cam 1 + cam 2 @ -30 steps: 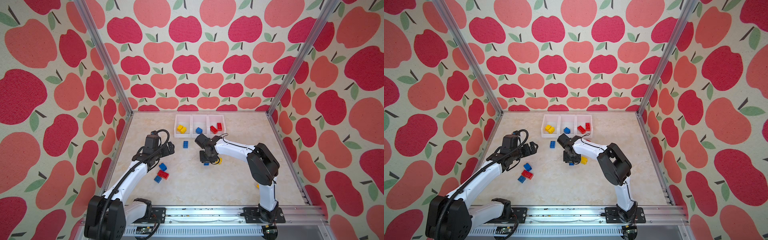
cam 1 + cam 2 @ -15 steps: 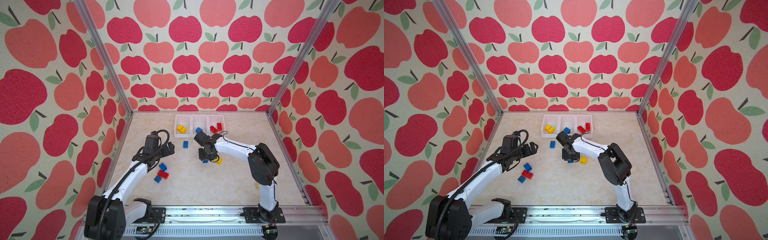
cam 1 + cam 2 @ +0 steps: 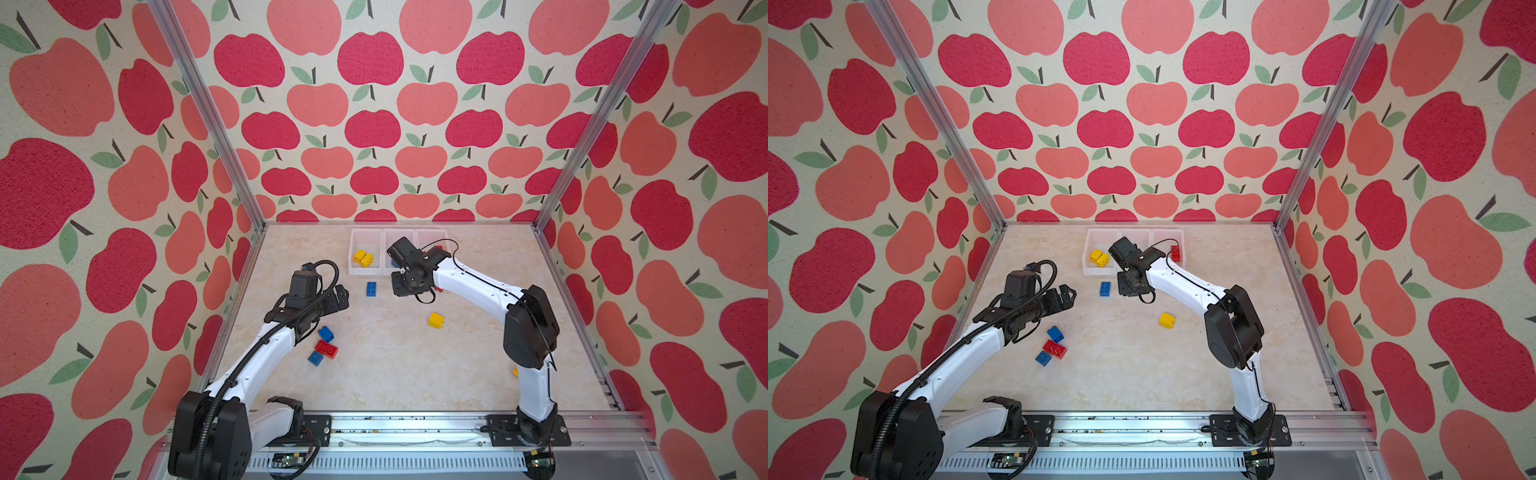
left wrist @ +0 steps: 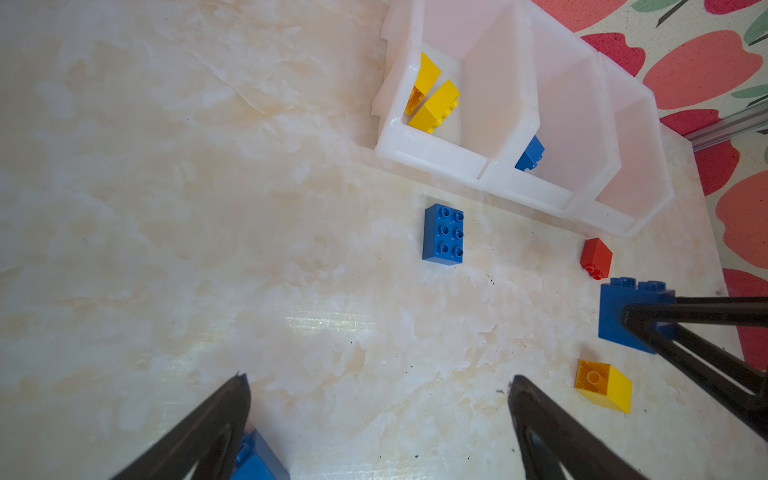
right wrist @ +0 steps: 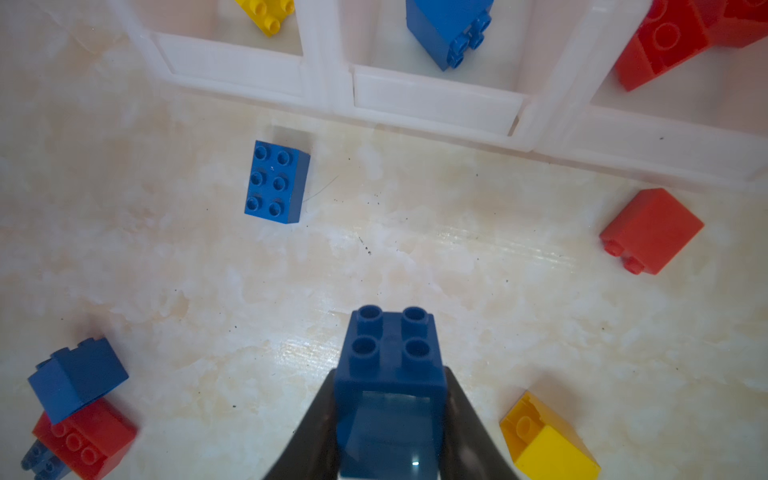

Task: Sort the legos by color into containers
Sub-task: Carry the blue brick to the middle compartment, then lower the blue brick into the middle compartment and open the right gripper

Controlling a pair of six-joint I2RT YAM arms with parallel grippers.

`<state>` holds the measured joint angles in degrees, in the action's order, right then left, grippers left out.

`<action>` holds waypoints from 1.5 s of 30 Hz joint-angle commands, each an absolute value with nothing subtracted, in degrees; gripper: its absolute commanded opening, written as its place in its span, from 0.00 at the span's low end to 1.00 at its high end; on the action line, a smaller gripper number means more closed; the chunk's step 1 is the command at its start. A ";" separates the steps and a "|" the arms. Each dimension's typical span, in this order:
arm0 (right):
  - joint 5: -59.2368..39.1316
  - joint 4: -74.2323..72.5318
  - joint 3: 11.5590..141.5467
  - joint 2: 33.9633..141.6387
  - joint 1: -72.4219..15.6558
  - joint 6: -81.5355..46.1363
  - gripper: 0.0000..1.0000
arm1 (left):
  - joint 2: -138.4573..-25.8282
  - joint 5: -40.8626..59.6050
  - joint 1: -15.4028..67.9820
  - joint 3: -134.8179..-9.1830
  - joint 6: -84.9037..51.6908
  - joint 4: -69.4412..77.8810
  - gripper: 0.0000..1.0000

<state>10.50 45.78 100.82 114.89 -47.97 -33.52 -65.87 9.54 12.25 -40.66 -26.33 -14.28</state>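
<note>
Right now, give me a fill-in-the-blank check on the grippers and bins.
The brick in the right gripper is ____.
The left gripper stands ____, holding nothing.
The container with yellow bricks holds ____ of them.
Missing words: blue; open; two.

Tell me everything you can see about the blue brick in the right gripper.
The blue brick is a square, glossy plastic lego with four round studs in two rows. The right gripper is shut on it, a dark finger against each side. It appears lifted off the marbled table, short of the containers, touching nothing else.
</note>
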 commanded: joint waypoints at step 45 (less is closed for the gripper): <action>16.26 44.26 142.03 145.34 -37.15 -15.84 0.29 | -63.39 9.17 11.97 -40.25 -27.31 -16.05 0.99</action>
